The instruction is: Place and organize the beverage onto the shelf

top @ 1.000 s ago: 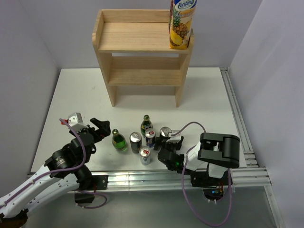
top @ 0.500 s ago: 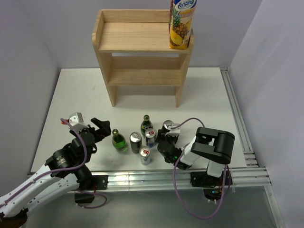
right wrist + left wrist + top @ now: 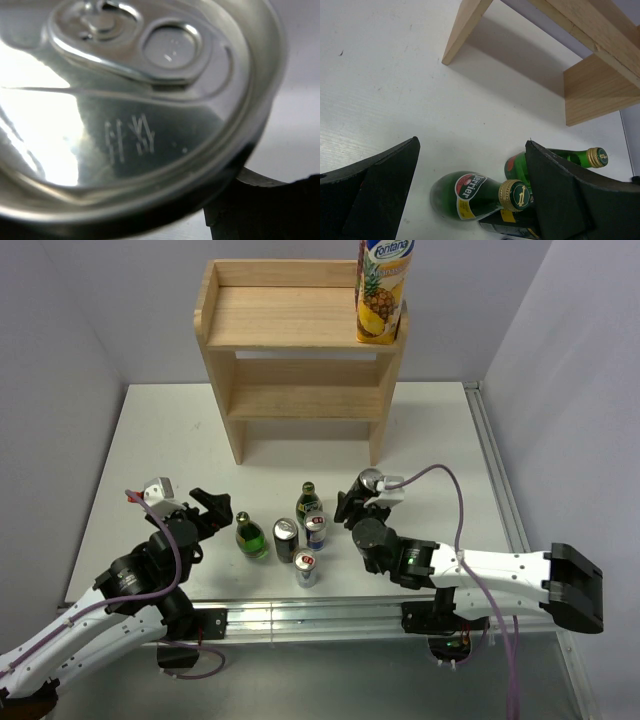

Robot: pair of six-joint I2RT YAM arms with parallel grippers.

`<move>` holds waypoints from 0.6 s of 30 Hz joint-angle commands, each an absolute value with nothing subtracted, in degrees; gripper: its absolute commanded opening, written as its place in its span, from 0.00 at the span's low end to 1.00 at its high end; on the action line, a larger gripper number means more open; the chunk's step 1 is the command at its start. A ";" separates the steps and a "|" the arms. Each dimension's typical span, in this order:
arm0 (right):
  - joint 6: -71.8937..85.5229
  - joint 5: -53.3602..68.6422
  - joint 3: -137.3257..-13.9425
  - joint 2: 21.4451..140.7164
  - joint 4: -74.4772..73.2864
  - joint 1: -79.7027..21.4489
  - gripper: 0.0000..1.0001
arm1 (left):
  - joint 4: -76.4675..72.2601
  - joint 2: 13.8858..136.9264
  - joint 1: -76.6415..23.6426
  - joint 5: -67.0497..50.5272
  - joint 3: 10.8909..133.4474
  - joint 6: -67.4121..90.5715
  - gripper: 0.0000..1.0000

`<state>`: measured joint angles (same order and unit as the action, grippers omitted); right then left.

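Note:
The light-wood shelf stands at the back of the table, with a pineapple juice carton on the right end of its top board. My right gripper is shut on a black can, held just right of the drinks cluster. That can's lid fills the right wrist view, with one dark finger at the lower right. My left gripper stands open just left of a green bottle. In the left wrist view that bottle lies between the open fingers.
A second green bottle and three cans stand grouped at the near middle. Grey walls close in on both sides. A metal rail runs along the table's right edge.
My right gripper closed on the black can and lifted it straight up as the arm stretched out. The left arm has not moved.

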<state>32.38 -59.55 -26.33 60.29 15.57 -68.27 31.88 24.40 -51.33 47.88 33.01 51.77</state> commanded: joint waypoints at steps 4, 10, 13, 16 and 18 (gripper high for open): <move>15.76 -58.55 -44.36 58.26 6.42 -68.29 0.00 | 30.06 22.85 -51.77 48.69 32.34 51.15 0.94; 0.63 -52.39 -69.73 70.11 4.31 -67.50 0.00 | 30.15 22.33 -51.77 48.96 32.26 51.33 0.94; -5.00 -49.75 -80.37 75.73 1.59 -66.01 0.00 | 30.23 21.80 -51.77 48.87 32.17 51.33 0.94; -5.45 -47.73 -86.73 79.36 -2.63 -62.60 0.00 | 30.23 21.19 -51.77 48.87 31.99 51.33 0.94; -3.96 -45.80 -87.27 81.38 -3.43 -60.39 0.00 | 30.15 21.01 -51.86 48.78 31.91 51.15 0.94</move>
